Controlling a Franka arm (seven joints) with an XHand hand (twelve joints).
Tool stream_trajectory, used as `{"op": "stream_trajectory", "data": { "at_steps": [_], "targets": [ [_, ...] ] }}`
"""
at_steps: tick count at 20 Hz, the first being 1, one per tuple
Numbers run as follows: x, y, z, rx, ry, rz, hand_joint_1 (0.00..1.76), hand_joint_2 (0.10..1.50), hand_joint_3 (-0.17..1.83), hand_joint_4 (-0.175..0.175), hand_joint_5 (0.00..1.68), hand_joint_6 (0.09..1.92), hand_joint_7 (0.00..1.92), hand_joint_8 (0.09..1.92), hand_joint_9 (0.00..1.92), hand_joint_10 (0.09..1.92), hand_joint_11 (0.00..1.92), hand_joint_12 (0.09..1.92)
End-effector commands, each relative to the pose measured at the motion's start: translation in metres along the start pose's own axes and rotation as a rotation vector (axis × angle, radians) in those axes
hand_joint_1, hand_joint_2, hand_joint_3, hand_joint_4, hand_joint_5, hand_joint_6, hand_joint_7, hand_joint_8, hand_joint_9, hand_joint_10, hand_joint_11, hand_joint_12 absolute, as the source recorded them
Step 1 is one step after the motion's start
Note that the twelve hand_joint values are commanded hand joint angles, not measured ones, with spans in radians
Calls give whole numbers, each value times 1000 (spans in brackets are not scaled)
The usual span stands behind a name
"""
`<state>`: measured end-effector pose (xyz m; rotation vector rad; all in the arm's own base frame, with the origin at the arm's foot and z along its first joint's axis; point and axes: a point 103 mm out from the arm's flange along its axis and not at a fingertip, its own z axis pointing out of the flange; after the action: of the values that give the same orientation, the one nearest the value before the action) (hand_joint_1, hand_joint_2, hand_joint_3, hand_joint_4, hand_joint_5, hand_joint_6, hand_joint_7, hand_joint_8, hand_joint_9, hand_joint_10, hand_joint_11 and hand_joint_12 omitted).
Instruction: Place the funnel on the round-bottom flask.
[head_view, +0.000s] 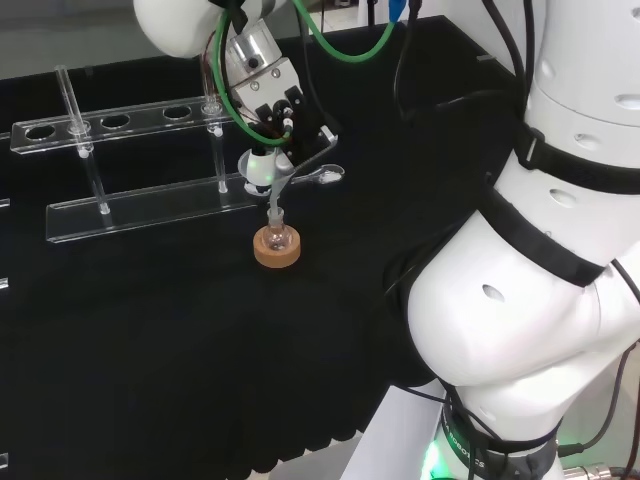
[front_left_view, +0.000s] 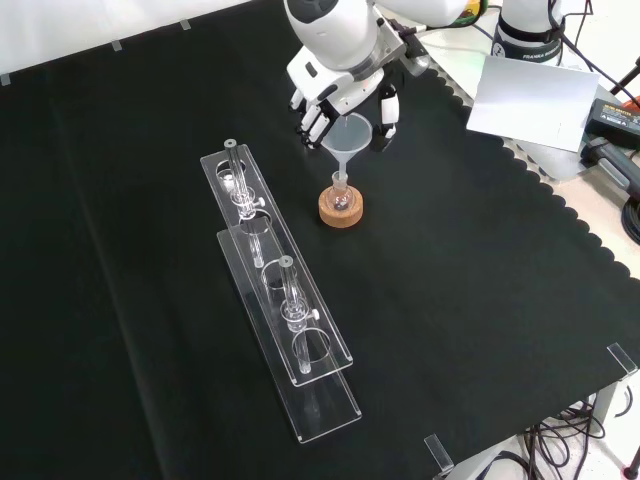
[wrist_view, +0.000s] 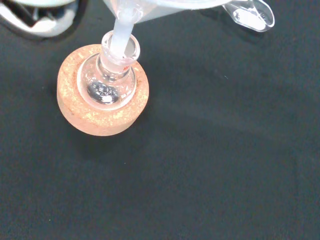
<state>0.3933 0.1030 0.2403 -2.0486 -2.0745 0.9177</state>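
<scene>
on a bench (front_left_view: 480, 300) draped in black cloth, the hand (front_left_view: 340, 95) grips a clear funnel (front_left_view: 347, 135) whose stem enters the round-bottom flask (front_left_view: 341, 196) on its cork ring (front_left_view: 341, 211).

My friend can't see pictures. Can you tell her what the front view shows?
A robot's hand holds a clear funnel with its stem in the neck of a small round-bottom flask. The flask sits on a cork ring on black cloth, beside a clear test-tube rack.
</scene>
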Motion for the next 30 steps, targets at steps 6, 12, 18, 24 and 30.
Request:
{"op": "stream_trajectory", "data": {
  "at_steps": [6,12,18,24,30],
  "targets": [
    [2,6,6,11,-10,-4,916,673,629,12,653,517,729,683,1105,430,618,1278],
    [6,10,12,18,0,-9,915,674,629,11,652,521,728,684,1105,431,618,1278],
    [8,16,19,29,1,-11,914,674,629,11,650,523,726,684,1101,431,618,1277],
    [7,20,24,41,5,-14,914,674,629,11,647,525,725,685,1100,433,619,1277],
    [6,20,24,46,10,-19,907,670,628,7,619,515,709,682,1083,429,618,1276]
  ]
}}
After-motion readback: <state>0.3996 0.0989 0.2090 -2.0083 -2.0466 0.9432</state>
